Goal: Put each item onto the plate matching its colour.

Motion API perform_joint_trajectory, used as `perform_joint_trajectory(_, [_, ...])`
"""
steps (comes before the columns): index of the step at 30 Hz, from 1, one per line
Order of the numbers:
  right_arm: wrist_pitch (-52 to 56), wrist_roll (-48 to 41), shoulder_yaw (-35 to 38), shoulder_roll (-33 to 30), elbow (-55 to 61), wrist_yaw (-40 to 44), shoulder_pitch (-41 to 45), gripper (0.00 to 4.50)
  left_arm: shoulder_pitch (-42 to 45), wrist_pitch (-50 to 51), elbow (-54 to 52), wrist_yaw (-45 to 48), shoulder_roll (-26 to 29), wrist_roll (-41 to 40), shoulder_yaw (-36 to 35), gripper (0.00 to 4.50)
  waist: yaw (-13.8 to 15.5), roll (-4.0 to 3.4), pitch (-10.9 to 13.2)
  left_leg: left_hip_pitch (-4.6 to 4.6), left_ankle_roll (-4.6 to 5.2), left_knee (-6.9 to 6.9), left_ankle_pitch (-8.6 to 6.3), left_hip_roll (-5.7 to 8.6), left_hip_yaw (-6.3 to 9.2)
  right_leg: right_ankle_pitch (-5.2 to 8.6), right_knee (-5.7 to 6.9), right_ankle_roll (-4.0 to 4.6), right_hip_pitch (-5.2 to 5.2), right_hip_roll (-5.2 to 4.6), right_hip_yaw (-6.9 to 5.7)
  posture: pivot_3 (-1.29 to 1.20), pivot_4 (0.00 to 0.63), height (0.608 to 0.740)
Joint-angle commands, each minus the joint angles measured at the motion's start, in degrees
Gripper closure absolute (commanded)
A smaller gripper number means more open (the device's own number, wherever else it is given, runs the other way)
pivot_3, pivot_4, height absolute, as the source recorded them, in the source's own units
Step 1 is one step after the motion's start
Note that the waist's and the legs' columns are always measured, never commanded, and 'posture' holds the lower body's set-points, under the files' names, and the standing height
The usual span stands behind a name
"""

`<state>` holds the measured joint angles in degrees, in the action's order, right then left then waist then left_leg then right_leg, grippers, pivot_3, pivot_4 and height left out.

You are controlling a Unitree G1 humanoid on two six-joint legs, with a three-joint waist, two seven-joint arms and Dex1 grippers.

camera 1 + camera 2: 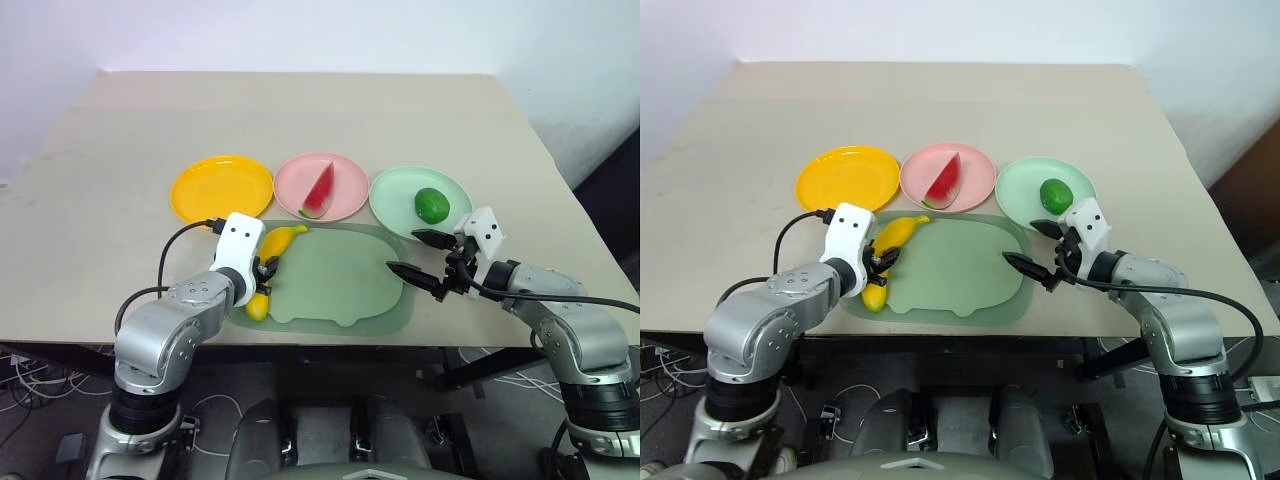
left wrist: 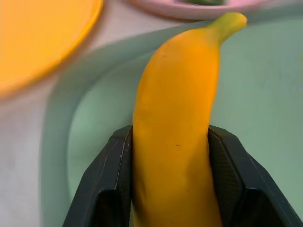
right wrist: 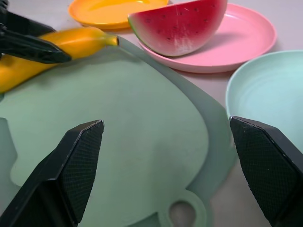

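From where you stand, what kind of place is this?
Probably a robot test room, not a kitchen: a plain beige table against bare walls, toy food like the banana on plastic plates such as the pink plate, and loose cables on the floor.

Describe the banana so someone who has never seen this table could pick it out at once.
Find the large flat green mat at the table's near edge, below the row of three round plates. Along the mat's left edge lies the banana, gripped by the left pincer. It is the only long, curved yellow item; the watermelon wedge and green fruit already sit on plates.
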<state>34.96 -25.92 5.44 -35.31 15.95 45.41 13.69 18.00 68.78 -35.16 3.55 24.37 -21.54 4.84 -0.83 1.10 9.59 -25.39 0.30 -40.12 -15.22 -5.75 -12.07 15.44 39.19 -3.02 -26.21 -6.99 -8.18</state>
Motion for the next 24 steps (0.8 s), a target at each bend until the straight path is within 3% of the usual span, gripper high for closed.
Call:
perform_joint_trajectory(1, [-1.32, -0.3, 0.31, -0.62, 0.42, 0.52, 1.36, 0.0, -1.68, -6.55, -5.84, 3.28, -1.78, -1.53, -3.03, 2.7, 0.17, 0.01, 0.01, -0.03, 0.0, 0.0, 0.0, 0.0, 0.0, 0.0, -0.01, 0.0, -0.02, -0.01, 0.0, 0.0, 0.15, 0.695])
perform_joint_trajectory(7, [-1.9, 0.08, -0.88, -0.54, -0.89, 1.27, 2.6, 0.0, 1.0, -10.95, -3.18, 4.72, -3.32, -2.04, -8.53, 2.7, 0.34, 0.02, 0.01, -0.02, 0.01, -0.05, 0.0, 0.01, 0.05, -0.01, 0.0, 0.01, 0.06, -0.03, -0.02, 0.0, 0.15, 0.695])
perform_joint_trajectory(15, [-3.88, 1.23, -2.9, 0.53, -4.06, 1.69, 5.68, 0.0, 12.73, -14.0, 13.71, -2.66, -4.02, 4.73, -15.01, 2.7, 0.19, 0.03, 0.01, -0.02, 0.02, -0.05, 0.01, 0.03, 0.04, -0.01, 0.0, -0.01, 0.06, -0.01, -0.05, 0.0, 0.15, 0.695])
perform_joint_trajectory(24, [-5.93, 2.44, -4.3, 2.18, -6.4, 1.23, 7.83, 0.0, 22.98, -21.89, 36.76, -6.63, -3.38, 10.8, -17.38, 2.7, 0.28, 0.04, 0.02, -0.03, 0.02, -0.08, 0.01, 0.03, 0.02, -0.01, 0.02, -0.02, 0.07, -0.01, -0.06, 0.0, 0.15, 0.695])
